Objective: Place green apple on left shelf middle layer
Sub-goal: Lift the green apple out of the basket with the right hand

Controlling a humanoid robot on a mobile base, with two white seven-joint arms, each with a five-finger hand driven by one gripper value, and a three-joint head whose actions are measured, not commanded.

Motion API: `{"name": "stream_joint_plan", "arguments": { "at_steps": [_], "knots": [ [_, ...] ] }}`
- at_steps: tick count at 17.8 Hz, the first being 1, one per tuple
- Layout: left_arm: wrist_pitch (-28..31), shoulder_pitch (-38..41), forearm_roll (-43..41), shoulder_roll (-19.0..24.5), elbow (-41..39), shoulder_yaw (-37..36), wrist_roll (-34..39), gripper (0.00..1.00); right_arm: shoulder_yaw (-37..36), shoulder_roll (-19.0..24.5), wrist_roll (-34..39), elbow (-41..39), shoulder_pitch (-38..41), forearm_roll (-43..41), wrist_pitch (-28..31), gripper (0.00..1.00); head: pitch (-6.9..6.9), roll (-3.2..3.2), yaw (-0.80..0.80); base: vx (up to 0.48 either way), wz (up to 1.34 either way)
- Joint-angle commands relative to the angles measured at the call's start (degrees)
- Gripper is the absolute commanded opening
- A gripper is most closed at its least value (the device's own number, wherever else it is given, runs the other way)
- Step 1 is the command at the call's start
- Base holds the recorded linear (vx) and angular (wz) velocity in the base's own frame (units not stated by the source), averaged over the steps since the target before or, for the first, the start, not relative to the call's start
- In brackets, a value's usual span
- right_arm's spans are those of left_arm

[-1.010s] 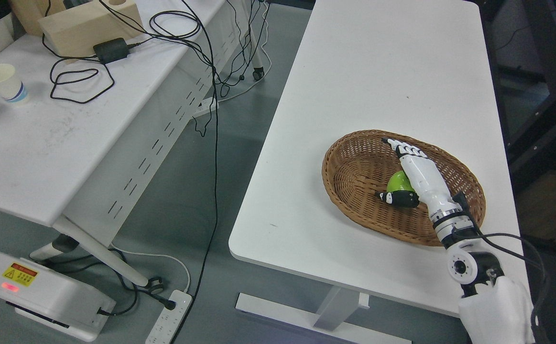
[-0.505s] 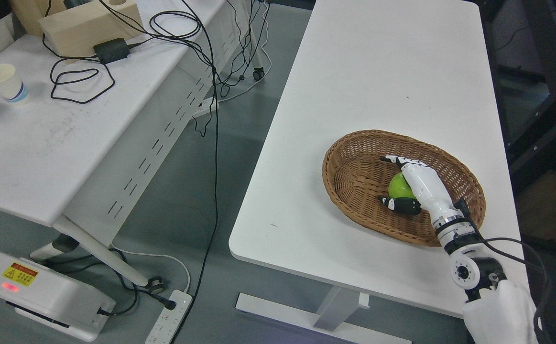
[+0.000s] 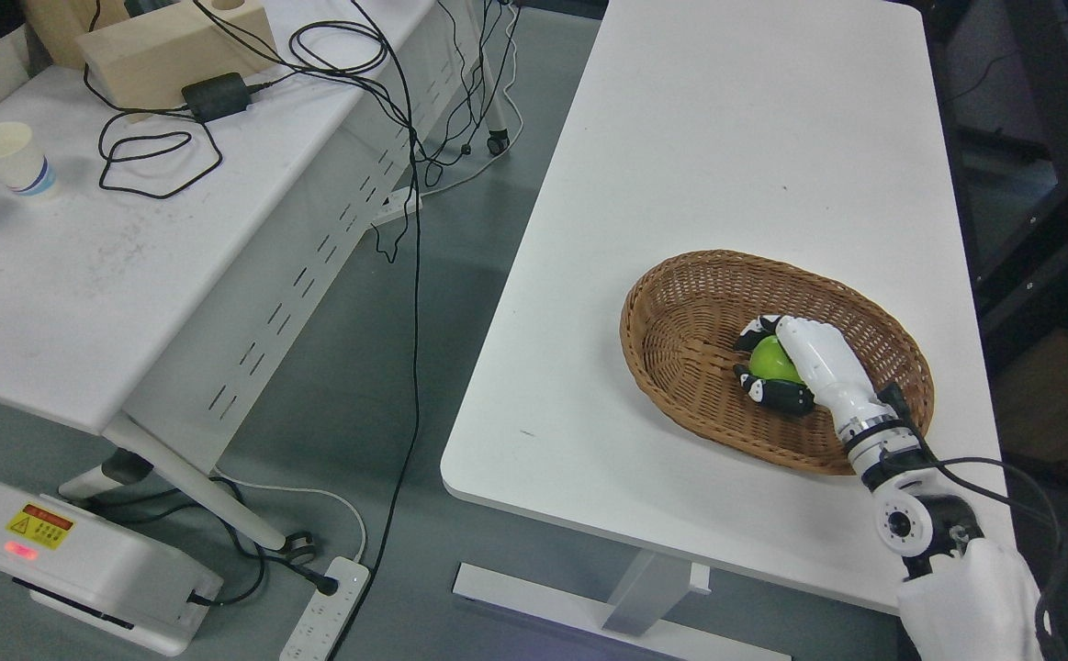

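A green apple (image 3: 772, 360) lies inside an oval wicker basket (image 3: 680, 321) on the white table (image 3: 736, 138) at the right. My right hand (image 3: 758, 358), white with black fingertips, comes in from the lower right and is shut on the apple: its fingers curl over the top and the thumb presses from below. Most of the apple is hidden by the hand. The left arm does not show. No shelf is in sight.
A second white table (image 3: 84, 275) at the left carries paper cups (image 3: 10, 161), a wooden block (image 3: 166, 46) and black cables (image 3: 157, 156). On the grey floor between the tables lie cables, a power strip (image 3: 327, 610) and a white box (image 3: 74, 569).
My right hand's fingers, stretched straight over the apple a second ago, have curled down and closed around it. The wrist has sunk slightly toward the basket. The apple stays in place.
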Motion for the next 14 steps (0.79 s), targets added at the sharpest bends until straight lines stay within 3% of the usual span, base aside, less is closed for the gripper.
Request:
{"name": "stream_joint_plan", "arguments": {
  "at_steps": [1,5,11,14],
  "knots": [
    [-0.1,-0.1,0.0,1.0,0.0,0.0,0.0,1.00,-7.0,0.0,-0.8,-3.9,0.5,-7.2,-2.0,0.01,0.00,0.00,0.00,0.000,0.00],
    [0.0,0.0,0.0,1.0,0.0,0.0,0.0,1.00,-11.6,-0.5,-0.8,-10.7,4.9,-13.6,-2.0,0.00,0.00,0.00,0.00,0.000,0.00],
    [0.0,-0.1,0.0,1.0,0.0,0.0,0.0,1.00,-20.9,0.6,-0.5,-14.9,8.3,-29.9,-2.3,0.00,0.00,0.00,0.00,0.000,0.00],
    [0.0,0.0,0.0,1.0,0.0,0.0,0.0,1.00,-22.7,4.3,-1.1,-15.9,9.9,-31.3,-3.8,0.00,0.00,0.00,0.00,0.000,0.00]
  ]
}}
